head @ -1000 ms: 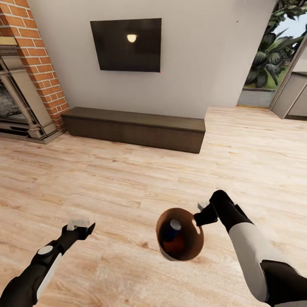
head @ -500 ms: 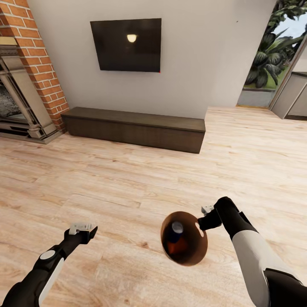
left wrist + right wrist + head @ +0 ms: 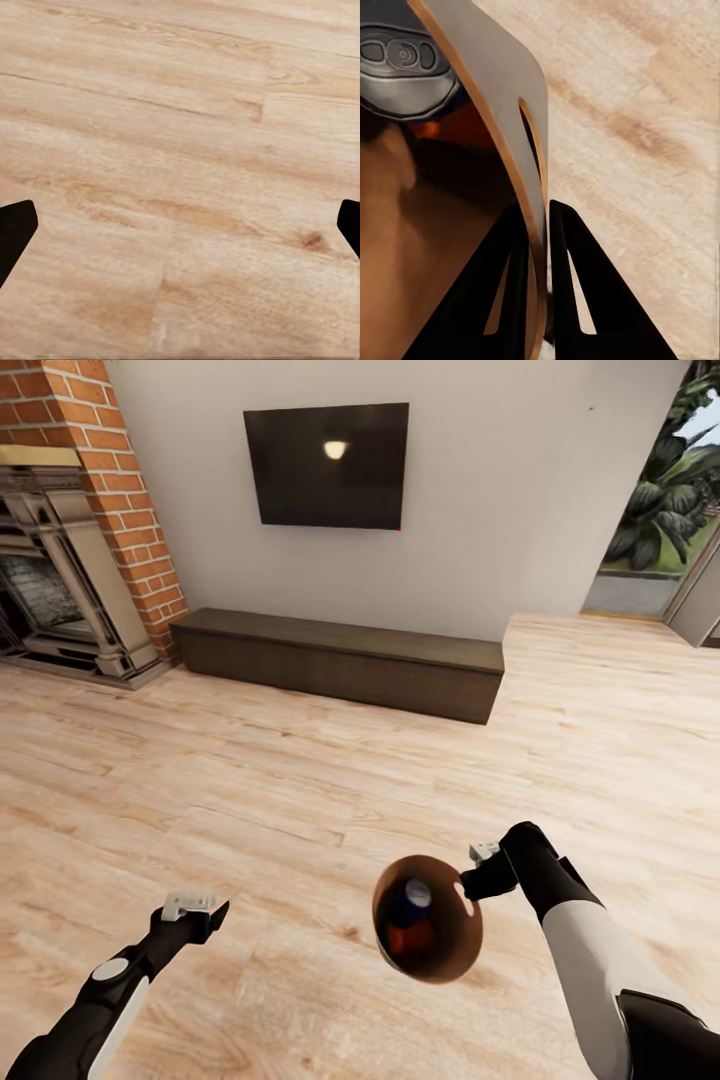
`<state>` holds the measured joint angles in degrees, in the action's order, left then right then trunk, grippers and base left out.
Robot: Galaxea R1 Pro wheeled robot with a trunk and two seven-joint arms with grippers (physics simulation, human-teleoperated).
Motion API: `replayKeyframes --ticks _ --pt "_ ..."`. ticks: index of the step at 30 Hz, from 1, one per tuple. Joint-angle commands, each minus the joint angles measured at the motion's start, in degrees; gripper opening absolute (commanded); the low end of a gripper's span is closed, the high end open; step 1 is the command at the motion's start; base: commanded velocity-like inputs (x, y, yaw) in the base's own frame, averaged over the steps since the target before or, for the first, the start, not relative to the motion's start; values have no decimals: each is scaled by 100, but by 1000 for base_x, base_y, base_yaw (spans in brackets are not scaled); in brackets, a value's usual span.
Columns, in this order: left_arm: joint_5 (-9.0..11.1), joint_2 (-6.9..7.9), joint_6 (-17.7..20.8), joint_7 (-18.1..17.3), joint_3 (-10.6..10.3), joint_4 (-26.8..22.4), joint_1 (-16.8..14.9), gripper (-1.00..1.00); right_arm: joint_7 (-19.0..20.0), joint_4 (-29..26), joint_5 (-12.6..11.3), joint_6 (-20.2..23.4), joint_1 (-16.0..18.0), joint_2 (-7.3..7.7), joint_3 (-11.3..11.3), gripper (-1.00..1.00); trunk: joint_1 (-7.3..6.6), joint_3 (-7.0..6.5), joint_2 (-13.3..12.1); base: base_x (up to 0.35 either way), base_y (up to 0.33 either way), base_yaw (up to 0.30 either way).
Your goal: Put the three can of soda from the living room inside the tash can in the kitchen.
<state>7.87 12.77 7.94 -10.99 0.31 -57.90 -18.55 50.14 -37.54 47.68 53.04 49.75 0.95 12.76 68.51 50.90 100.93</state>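
Seemingly mid-carry: the right hand (image 3: 470, 880) pinches the trash can (image 3: 440, 960) rim, soda cans (image 3: 408, 915) inside. Left hand (image 3: 190, 907) spread, empty; next, the kitchen

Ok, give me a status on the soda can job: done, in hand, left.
Done: cans sit inside the trash can; a blue can and an orange-red can show, a third can't be confirmed. In hand: the right gripper pinches the bin's rim, carrying it above the living room floor; the left gripper is open. Left: taking it to the kitchen.
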Motion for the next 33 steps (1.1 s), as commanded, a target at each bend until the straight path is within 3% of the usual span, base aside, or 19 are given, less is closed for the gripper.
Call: replayKeyframes --ticks 1,24,33 --pt "1 -1 -1 2 -1 0 2 100 42 1 -145 75 1 -3 8 -100 0 -1 0 0 0 245" --pt "-4 -11 -3 4 -3 21 9 100 72 0 -145 49 -2 -33 -30 -100 0 -1 0 0 0 237" --pt "-13 -41 -53 -7 3 25 9 100 535 -5 -140 42 -33 -22 -43 -100 0 -1 0 20 0 24"
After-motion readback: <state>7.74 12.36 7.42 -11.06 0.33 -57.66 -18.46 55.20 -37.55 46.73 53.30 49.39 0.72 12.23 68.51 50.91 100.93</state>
